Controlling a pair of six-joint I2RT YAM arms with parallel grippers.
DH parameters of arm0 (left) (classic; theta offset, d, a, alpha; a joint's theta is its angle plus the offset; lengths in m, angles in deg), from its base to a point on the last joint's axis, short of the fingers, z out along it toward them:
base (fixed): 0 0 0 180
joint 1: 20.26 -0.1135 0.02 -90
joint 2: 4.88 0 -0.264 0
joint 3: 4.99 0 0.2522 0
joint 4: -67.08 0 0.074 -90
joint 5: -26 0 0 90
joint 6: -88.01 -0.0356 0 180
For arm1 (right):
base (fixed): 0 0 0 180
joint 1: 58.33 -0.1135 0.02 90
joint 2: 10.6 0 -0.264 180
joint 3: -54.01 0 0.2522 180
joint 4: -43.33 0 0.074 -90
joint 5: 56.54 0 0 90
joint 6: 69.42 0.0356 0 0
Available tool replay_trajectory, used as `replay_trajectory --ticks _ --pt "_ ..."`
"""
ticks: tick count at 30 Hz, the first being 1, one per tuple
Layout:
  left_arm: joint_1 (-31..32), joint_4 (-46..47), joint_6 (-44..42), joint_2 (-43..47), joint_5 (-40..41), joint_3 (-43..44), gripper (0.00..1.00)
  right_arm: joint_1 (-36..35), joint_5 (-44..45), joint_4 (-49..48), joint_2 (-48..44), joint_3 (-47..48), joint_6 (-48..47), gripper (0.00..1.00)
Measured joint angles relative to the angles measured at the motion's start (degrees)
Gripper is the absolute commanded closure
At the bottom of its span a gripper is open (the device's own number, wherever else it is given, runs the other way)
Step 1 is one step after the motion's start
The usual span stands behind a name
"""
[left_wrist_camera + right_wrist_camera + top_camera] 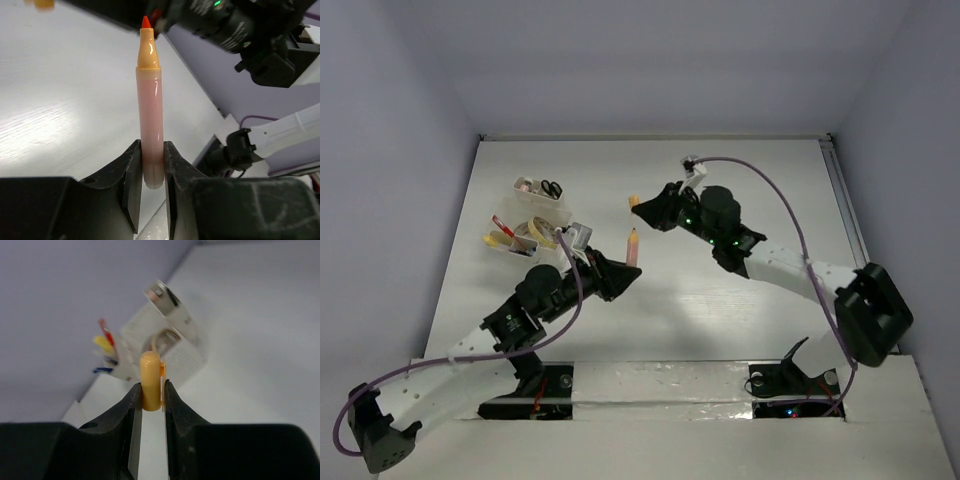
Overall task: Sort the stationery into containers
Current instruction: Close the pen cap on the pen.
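Left wrist view: an uncapped marker (150,115) is clamped upright at its lower end by the left gripper (151,152), above mid-bench. An orange cap (150,380) is pinched by the right gripper (150,395), nearer the far edge. Uncapping seems to be the step in hand: for recapping, the cap mouth and the red nib (145,22) should be lined up on one axis before being pressed together. The container (535,205), toward the far-left corner, is crowded with scissors (552,187) and pens (503,226), so a free compartment must be chosen.
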Motion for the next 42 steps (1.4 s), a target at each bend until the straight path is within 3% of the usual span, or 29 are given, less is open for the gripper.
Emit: replay_trajectory --ticks 6,12,23,42 --pt "0.0 14.4 5.2 -2.2 -5.8 -1.9 1.00 2.3 -4.7 -11.8 -11.0 -4.3 1.6 1.00" --pt "0.0 23.5 6.6 -4.0 -8.0 -1.9 1.00 3.1 -9.4 -20.8 -11.7 -4.9 7.2 1.00" --pt "0.0 23.4 6.1 -5.9 -8.0 0.2 1.00 3.1 -17.0 -32.1 -10.5 -5.9 15.6 1.00" --pt "0.0 22.4 5.3 -7.0 -7.9 1.9 1.00 3.1 -19.6 -36.7 -10.4 -7.3 19.6 0.98"
